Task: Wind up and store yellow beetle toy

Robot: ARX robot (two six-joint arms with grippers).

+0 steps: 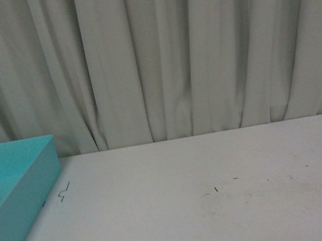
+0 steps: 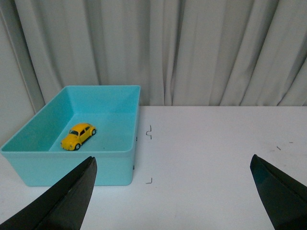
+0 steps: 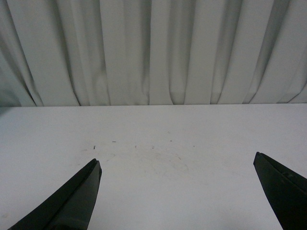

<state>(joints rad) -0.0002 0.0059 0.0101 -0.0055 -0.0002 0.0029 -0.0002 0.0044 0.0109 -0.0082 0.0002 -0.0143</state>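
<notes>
Left gripper (image 2: 172,191): jaws spread wide, holding nothing, above the white table (image 2: 216,158). Right gripper (image 3: 176,191): jaws likewise spread wide and empty, over bare tabletop. The yellow beetle toy (image 2: 78,136) rests on its wheels on the floor of the teal bin (image 2: 81,167), at the table's left side, before grey curtains (image 1: 198,45).
</notes>
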